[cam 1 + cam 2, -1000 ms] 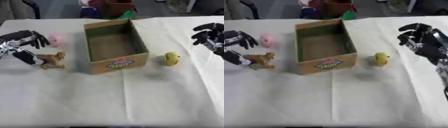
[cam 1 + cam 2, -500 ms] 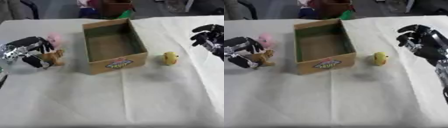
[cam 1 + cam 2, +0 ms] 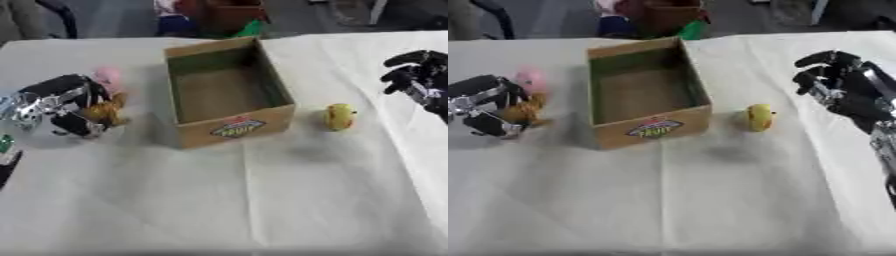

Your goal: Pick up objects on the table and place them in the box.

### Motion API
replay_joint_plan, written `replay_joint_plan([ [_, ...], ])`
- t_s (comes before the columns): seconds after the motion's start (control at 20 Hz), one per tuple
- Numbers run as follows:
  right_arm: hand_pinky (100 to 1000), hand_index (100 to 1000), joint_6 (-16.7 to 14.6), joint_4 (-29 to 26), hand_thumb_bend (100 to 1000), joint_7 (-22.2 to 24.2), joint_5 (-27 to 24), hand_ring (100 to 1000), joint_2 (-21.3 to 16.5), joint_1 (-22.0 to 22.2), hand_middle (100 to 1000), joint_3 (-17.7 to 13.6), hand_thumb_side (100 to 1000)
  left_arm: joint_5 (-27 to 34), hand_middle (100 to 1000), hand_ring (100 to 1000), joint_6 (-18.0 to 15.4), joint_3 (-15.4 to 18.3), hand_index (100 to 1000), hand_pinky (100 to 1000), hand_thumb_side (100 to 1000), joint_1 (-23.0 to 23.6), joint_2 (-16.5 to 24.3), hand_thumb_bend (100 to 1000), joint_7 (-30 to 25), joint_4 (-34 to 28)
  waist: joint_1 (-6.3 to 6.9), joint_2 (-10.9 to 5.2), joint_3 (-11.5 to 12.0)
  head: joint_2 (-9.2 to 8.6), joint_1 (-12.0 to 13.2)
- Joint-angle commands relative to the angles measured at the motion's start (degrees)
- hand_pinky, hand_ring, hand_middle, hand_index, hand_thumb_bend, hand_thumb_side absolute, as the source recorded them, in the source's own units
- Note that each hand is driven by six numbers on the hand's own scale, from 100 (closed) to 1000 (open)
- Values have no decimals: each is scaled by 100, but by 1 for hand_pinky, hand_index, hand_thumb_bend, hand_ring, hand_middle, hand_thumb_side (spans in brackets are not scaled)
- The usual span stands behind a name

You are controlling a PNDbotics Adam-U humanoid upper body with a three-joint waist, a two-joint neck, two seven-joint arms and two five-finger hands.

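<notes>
White tablecloth, box mid-table

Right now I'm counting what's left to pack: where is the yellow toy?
The yellow toy sits on the white table, just right of the cardboard box, left of the right hand.

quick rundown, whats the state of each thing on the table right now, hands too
box: open, upright, nothing visible inside
yellow toy: on the cloth, right of the box, untouched
brown toy: left of the box, left hand curled around it
pink toy: on the cloth, behind the brown toy
right hand: open, holding nothing
</notes>
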Motion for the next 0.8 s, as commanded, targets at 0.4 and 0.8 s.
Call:
replay_joint_plan([
  [0.4, 583, 707, 13, -10, 314, 59, 3, 665, -104, -49, 698, 5, 306, 462, 352, 437, 79, 148, 550, 607, 184, -882, 451, 152, -189, -996, 35, -190, -64, 21, 53],
  [0.8, 583, 707, 39, -23, 313, 214, -3, 664, 39, -208, 698, 141, 306, 1, 360, 452, -207, -105, 556, 610, 182, -1625, -449, 162, 244, -245, 24, -165, -494, -31, 301],
])
